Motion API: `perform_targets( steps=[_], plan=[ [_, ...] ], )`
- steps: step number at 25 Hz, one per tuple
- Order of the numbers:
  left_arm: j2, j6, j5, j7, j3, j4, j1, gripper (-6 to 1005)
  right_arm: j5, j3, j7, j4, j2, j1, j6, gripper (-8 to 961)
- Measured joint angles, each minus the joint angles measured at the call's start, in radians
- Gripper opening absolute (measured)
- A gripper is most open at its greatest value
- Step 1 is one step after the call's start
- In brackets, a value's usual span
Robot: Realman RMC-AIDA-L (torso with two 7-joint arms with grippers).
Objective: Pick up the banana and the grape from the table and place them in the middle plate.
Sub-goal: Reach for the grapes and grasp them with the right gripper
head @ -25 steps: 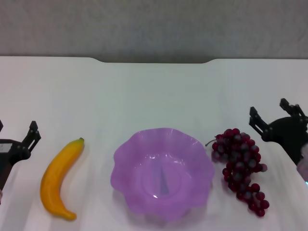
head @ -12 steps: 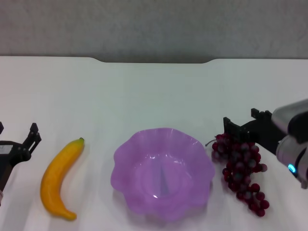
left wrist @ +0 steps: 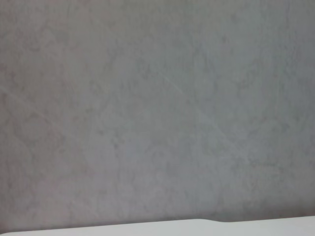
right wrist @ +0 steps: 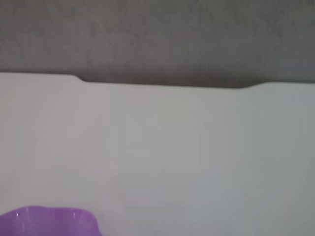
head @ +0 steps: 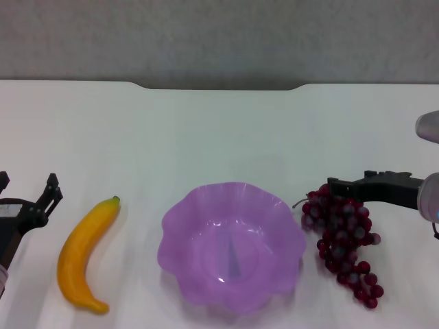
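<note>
The right gripper (head: 337,184) reaches in level from the robot's right, its dark fingers lying just over the top of the grape (head: 343,236); whether they are spread or closed cannot be told, and nothing is visibly held. The grape rests on the table (head: 219,130) just right of the middle plate (head: 232,245), a short carry from its goal. The banana (head: 86,252) lies left of the plate, its stem pointing away from the robot. The left gripper (head: 29,199), fingers parted and empty, waits near the table's left edge beside the banana, apparently idle.
</note>
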Motion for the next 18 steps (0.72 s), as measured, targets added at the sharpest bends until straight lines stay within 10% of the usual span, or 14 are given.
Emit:
perform_targets(
  steps=[18],
  plan=[
    [0.0, 0.0, 0.0, 0.0, 0.0, -0.001, -0.003, 893, -0.002, 0.01, -0.016, -0.333, 0.002, 0.167, -0.025, 775]
  ],
)
